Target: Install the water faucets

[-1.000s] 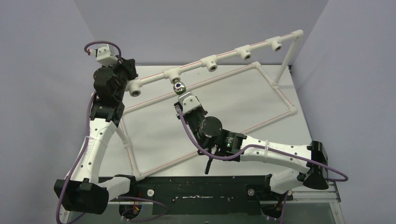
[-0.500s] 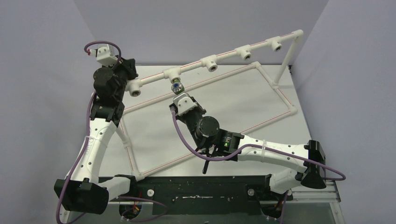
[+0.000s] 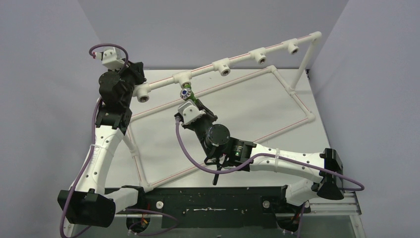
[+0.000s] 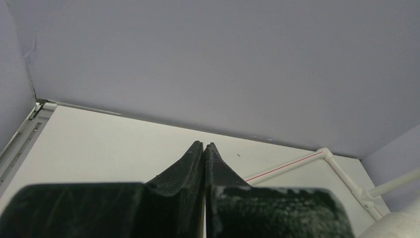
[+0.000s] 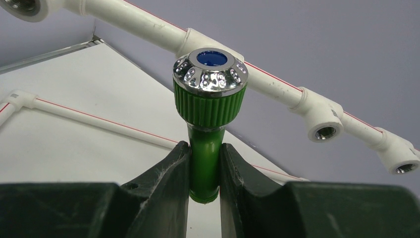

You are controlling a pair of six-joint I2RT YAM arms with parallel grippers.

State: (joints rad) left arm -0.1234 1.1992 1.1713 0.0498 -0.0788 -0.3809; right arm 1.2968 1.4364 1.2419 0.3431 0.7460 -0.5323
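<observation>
The green water faucet (image 5: 210, 101), with a ribbed collar and a chrome cap with a blue centre, sits in my right gripper (image 5: 204, 166), which is shut on its smooth green spout. In the top view the faucet (image 3: 186, 92) hangs just below a white tee fitting (image 3: 182, 79) on the raised pipe rail, and the right gripper (image 3: 192, 102) is right in front of it. My left gripper (image 4: 204, 147) is shut with nothing between its fingers. It stands by the rail's left end (image 3: 134, 75), beside the leftmost tee (image 3: 143, 95).
The raised white rail (image 3: 242, 57) carries several tee fittings with threaded sockets (image 5: 324, 128) and ends at a post (image 3: 302, 67) on the right. A white pipe frame (image 3: 292, 126) lies flat on the table. Grey walls close the back and sides.
My right arm has swung a little to the left, turning the faucet under the tee. The left arm has not moved.
</observation>
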